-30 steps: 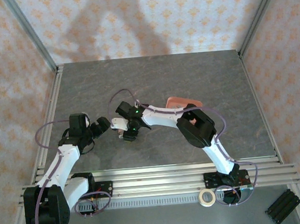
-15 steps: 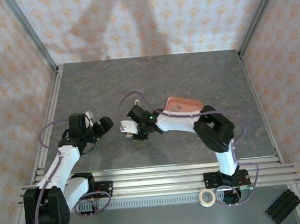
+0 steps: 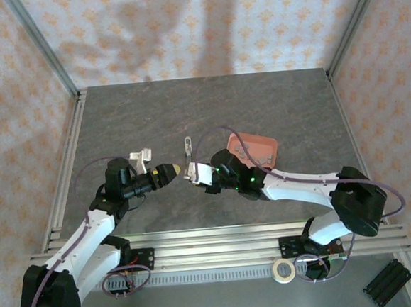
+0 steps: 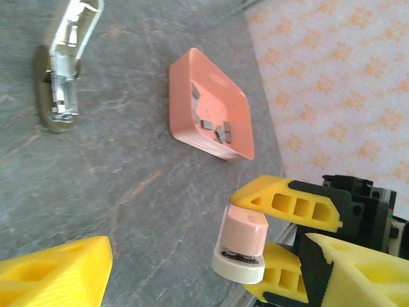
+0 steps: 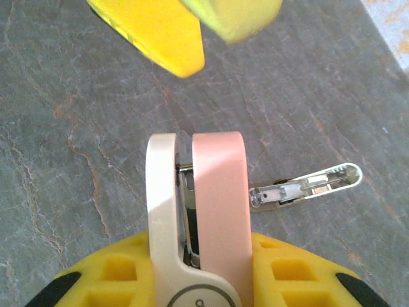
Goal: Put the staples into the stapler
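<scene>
My right claw (image 5: 199,275) is clamped on the stapler (image 5: 208,192), its pads pressing the white arm and the pink arm flat together. That squeeze is my first worry. With both arms pinched, I judge I cannot swing it open to reach the channel. If I loosen so it can hinge, so small and smooth a body may twist or drop onto the table (image 3: 188,112). My left claw (image 3: 166,172) hovers just beside the stapler's free end, fingers apart and holding nothing. Closing off-centre there could lever the stapler out of my right pads. A little farther out a loose white and metal piece (image 5: 305,187) lies on the table, and a careless sweep of either wrist would knock it away. Farthest, off to my right and well apart from the stapler, the staples (image 4: 214,125) lie scattered in the salmon tray (image 4: 182,96). They are tiny and lie flat on its floor, so I expect a pinch to skid them or snap a block
</scene>
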`<state>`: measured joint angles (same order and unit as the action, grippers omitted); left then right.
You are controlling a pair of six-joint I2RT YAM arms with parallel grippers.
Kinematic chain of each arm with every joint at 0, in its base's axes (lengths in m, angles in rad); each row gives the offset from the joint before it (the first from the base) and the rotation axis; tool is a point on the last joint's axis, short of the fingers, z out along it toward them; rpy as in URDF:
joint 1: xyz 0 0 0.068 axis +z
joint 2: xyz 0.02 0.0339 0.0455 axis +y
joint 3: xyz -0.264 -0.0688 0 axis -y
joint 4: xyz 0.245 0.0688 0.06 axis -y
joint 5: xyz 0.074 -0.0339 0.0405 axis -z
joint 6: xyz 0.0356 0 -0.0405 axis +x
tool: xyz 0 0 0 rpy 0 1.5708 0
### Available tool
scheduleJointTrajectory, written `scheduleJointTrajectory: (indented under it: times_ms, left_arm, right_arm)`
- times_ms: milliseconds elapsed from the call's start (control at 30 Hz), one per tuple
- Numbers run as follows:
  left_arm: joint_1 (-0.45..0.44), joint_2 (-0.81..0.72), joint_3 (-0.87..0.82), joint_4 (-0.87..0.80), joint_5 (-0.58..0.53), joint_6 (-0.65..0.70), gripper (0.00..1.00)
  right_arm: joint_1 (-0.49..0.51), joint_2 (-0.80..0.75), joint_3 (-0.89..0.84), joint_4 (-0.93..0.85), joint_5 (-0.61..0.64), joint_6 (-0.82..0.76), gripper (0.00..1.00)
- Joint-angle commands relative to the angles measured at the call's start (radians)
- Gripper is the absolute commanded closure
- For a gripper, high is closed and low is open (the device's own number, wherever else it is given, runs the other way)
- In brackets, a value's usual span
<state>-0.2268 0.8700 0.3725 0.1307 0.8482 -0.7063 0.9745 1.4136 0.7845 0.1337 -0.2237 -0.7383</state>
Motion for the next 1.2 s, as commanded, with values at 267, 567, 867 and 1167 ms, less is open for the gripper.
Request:
scheduleJointTrajectory:
  times_ms: [267,567,867,1167]
  left_arm:
    - [-0.122,0.027,0.055,0.089,-0.052,0.051,0.33]
    - [-0.189,0.113,0.087,0.141,-0.075,0.059,0.44]
    - [-0.224,0.181,0.104,0.189,-0.07,0.062,0.66]
    - [-0.227,0.148,0.106,0.113,-0.146,0.196,0.89]
  right_arm:
    - [0.0,-0.07,-0.01,0.087,0.0,0.004,0.76]
    - [-0.001,-0.063,-0.009,0.098,-0.008,0.007,0.76]
    - [0.0,-0.062,-0.002,0.112,-0.013,0.001,0.76]
    - [-0.001,-0.075,-0.027,0.127,-0.014,0.047,0.63]
